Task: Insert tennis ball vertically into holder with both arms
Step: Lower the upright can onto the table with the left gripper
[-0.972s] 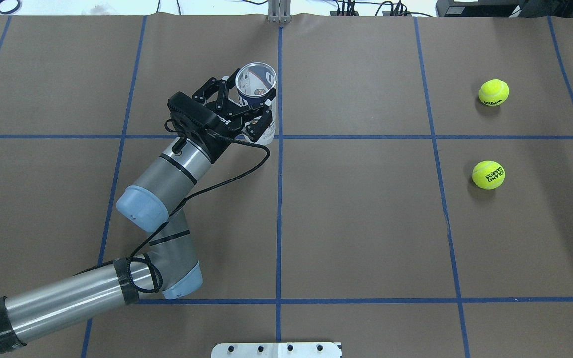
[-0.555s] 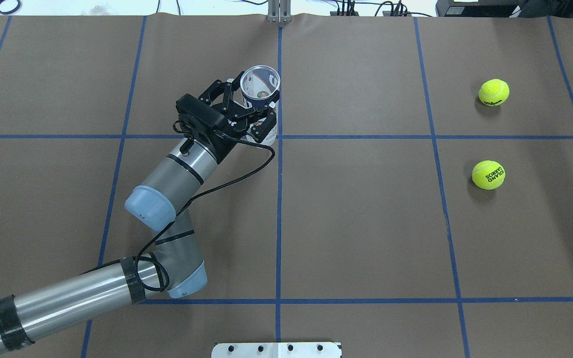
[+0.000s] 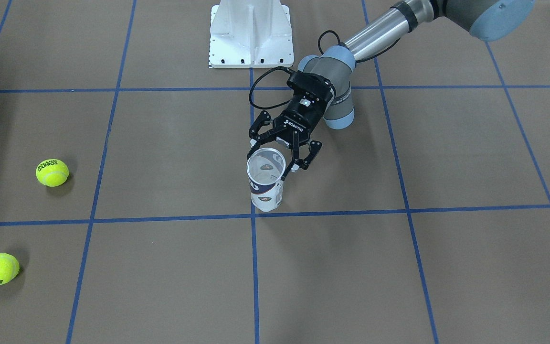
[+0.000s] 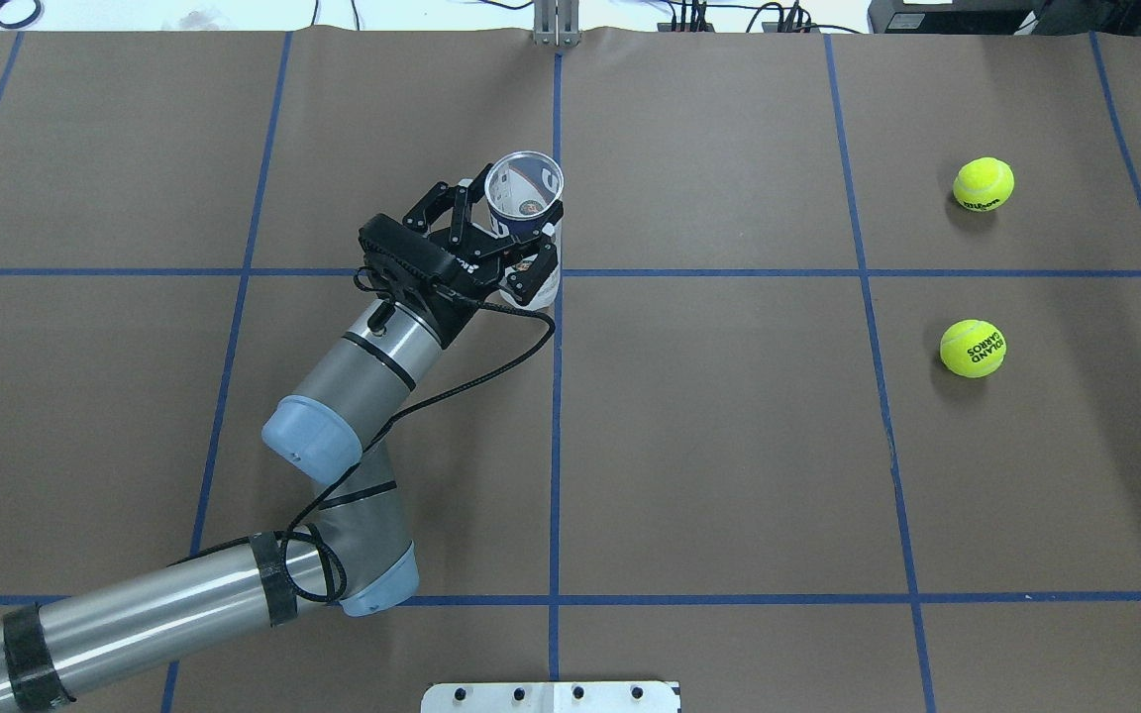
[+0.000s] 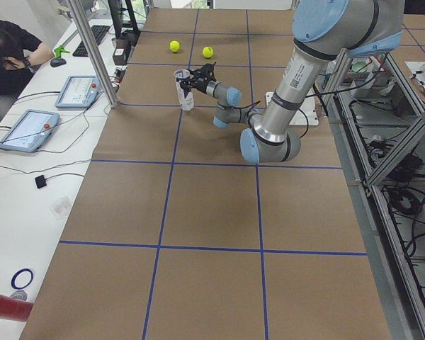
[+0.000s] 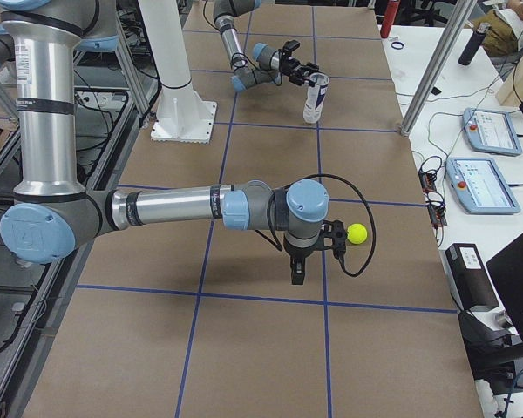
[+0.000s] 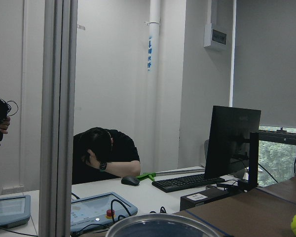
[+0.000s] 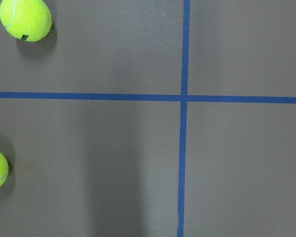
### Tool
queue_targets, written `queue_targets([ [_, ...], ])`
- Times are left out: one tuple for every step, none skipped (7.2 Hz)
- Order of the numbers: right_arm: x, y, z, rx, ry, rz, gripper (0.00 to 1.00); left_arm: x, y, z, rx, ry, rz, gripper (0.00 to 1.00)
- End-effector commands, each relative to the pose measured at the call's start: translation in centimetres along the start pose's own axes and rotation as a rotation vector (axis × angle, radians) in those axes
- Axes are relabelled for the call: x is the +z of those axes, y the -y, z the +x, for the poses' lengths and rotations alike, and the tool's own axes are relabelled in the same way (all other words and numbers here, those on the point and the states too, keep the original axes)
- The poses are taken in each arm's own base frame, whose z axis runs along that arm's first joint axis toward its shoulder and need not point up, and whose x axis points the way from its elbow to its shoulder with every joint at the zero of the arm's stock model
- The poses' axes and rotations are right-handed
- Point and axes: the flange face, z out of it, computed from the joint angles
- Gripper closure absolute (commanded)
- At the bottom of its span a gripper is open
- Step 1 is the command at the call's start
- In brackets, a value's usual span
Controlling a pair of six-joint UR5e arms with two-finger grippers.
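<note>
Standing upright on the table (image 3: 399, 267), mouth open to the top, the holder (image 3: 266, 191) has its base just beside a blue tape crossing (image 3: 252, 216), on the robot's side of it. The left gripper (image 3: 275, 160) reaches in level, its fingers pressed to the clear upper wall on both sides just under the rim, jaws clamped on it. Well apart, on the robot's right, lie the far tennis ball (image 4: 984, 184) and the near tennis ball (image 4: 973, 348). The right gripper (image 6: 297, 268) hangs near them, shown only from the side; its jaws stand wide open.
</note>
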Motion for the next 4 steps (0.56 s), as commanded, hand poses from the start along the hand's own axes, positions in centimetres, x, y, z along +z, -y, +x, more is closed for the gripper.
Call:
queue_targets([
  [-0.02,0.0,-0.02,0.0,0.0,0.0,0.0,-0.15,-0.4,0.12,0.002,-0.001,-0.005,0.38],
  [-0.08,-0.01,0.02,0.001,0.0,0.002,0.0,-0.19,-0.45,0.2,0.0,-0.002,-0.006,0.32],
  [-0.07,0.01,-0.08,-0.001,0.0,0.002,0.0,-0.24,-0.52,0.13,0.001,-0.002,-0.007,0.2],
  [-0.07,0.01,-0.08,-0.001,0.0,0.002,0.0,-0.45,-0.81,0.25,0.002,-0.003,-0.013,0.15],
])
